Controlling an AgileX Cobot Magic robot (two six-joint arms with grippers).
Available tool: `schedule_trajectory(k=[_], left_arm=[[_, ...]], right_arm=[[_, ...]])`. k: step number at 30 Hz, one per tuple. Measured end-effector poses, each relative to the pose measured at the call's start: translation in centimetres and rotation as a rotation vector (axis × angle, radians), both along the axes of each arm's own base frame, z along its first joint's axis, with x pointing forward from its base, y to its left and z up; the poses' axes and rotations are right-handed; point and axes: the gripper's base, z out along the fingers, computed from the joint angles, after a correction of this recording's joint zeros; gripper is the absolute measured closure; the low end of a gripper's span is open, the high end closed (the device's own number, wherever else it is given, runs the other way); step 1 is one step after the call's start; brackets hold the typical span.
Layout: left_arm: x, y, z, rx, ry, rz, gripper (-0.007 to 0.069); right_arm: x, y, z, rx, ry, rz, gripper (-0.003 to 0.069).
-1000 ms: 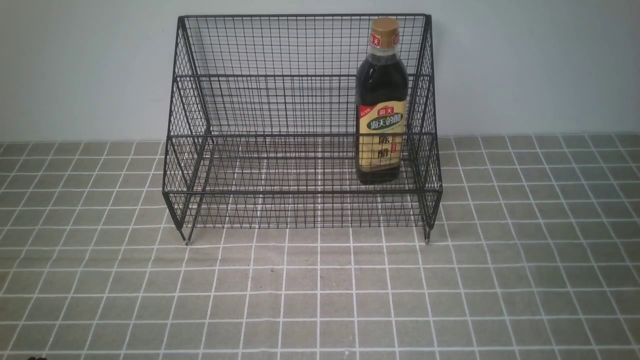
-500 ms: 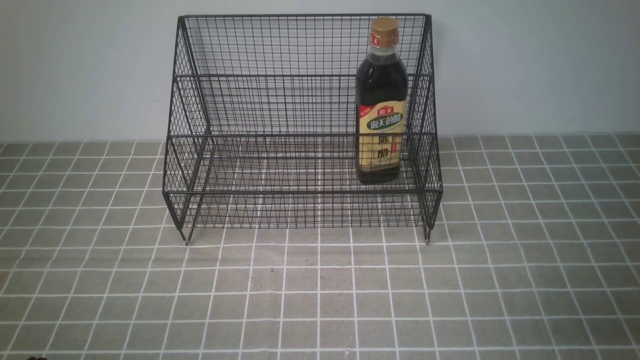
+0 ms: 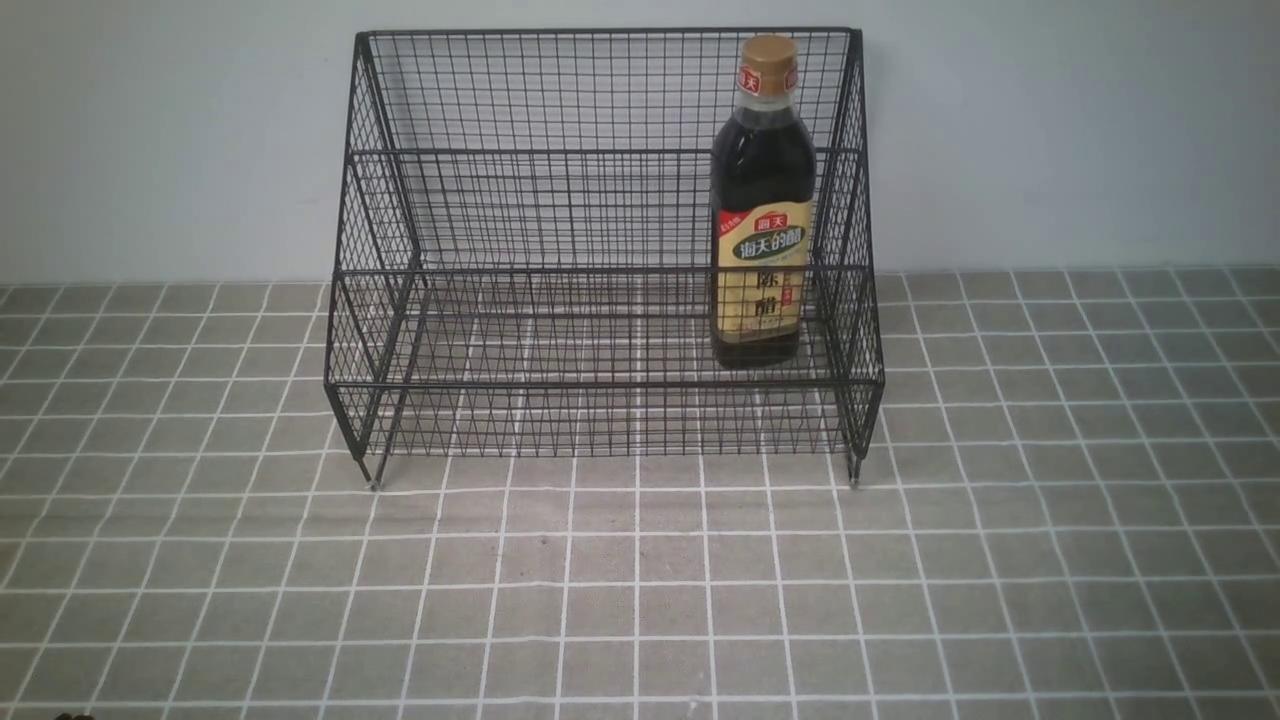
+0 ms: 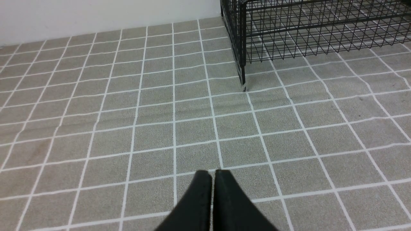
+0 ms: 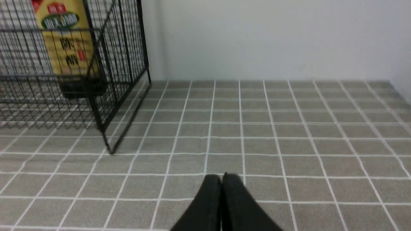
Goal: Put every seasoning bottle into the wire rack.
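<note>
The seasoning bottle (image 3: pixel 763 210), dark liquid, tan-gold cap, yellow label, stands upright inside the black wire rack (image 3: pixel 520 300) on its lower step at the right end. It also shows through the mesh in the right wrist view (image 5: pixel 65 45). The rack's corner and leg show in the left wrist view (image 4: pixel 244 48). My left gripper (image 4: pixel 213 175) is shut and empty over the tiled cloth, well short of the rack. My right gripper (image 5: pixel 222 178) is shut and empty, to the right of the rack. Neither arm shows in the front view.
A grey tiled cloth (image 3: pixel 640 600) covers the table in front of and beside the rack. A pale wall (image 3: pixel 1050 130) stands right behind the rack. No other bottle is in view.
</note>
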Motion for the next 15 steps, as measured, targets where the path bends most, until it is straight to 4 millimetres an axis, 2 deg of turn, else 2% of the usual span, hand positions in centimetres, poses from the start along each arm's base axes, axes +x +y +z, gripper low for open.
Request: schedule_trajectory(k=[7, 15], left_arm=[[0.0, 0.0, 0.0, 0.0, 0.0, 0.0, 0.0631], [0.0, 0.0, 0.0, 0.0, 0.0, 0.0, 0.0631]], right_arm=[[-0.1, -0.65, -0.23, 0.06, 0.041, -0.099, 0.067], [-0.09, -0.56, -0.23, 0.052, 0.041, -0.077, 0.067]])
